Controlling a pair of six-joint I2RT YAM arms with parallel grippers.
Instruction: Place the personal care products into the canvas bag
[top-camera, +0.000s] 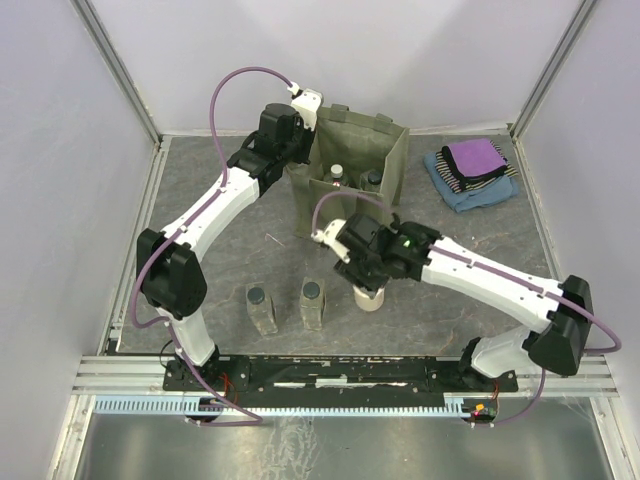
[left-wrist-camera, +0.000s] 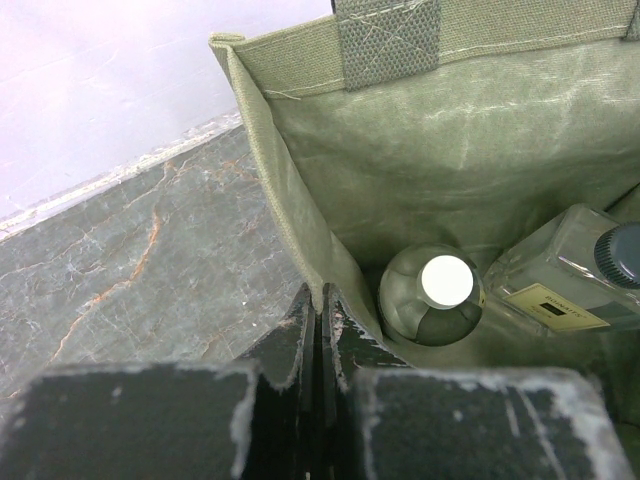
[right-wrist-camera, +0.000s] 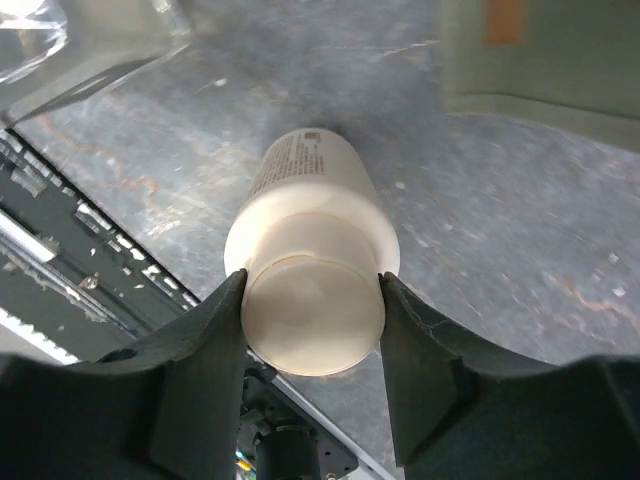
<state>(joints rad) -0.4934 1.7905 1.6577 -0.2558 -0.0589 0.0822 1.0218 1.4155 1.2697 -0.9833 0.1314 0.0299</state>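
Jar (right-wrist-camera: 315, 250) clamped — right wrist shows it.

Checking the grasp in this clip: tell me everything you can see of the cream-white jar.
The cream-white jar is round, opaque and plastic-looking, with a smooth lid on top and small print on its side. It appears to be held above the grey table, on the near side of the canvas bag and right of the nearest clear bottle. The right hand is shut on it, with dark fingers pressing opposite sides of the lid end. It is being lifted.
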